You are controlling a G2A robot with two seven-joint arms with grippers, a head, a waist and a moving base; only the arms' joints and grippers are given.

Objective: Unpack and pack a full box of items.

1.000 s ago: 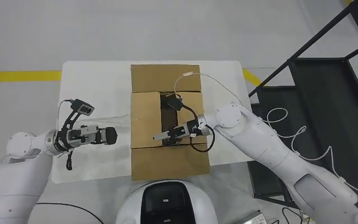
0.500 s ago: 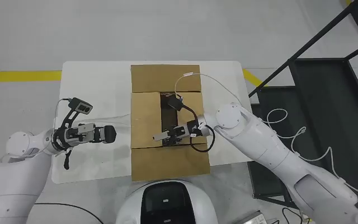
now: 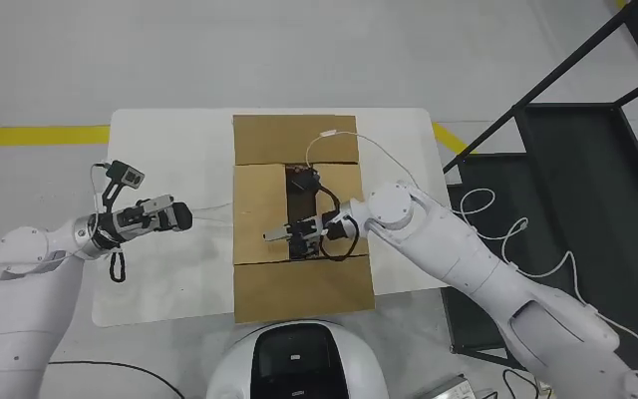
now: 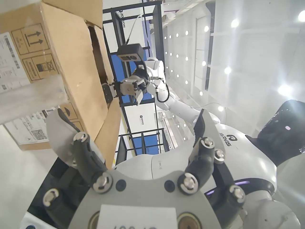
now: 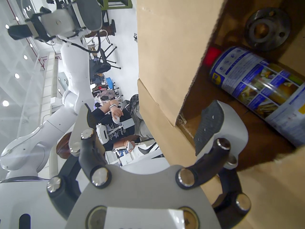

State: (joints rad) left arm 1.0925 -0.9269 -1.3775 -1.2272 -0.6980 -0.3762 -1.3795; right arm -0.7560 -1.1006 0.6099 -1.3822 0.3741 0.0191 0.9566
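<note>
We're at the unpacking stage: right gripper (image 3: 279, 234), spread wide, straddles a flap of the box (image 3: 257, 214). Left gripper (image 3: 181, 215) hangs wide open beside it. Spray can (image 5: 259, 84) lies inside, so next we probably fold that flap back.

The left gripper (image 3: 187, 214) drew back from the box (image 3: 257, 199) (right gripper (image 3: 268, 236) edged farther across its flap).

Box (image 3: 257, 214): table (image 3: 169, 150) centre. Inside: spray can (image 5: 259, 84), with flange (image 5: 268, 28) just beside it. Right gripper (image 3: 274, 236): astride the 9 o'clock flap's edge. Left gripper (image 3: 179, 216): box's 9 o'clock, apart.
</note>
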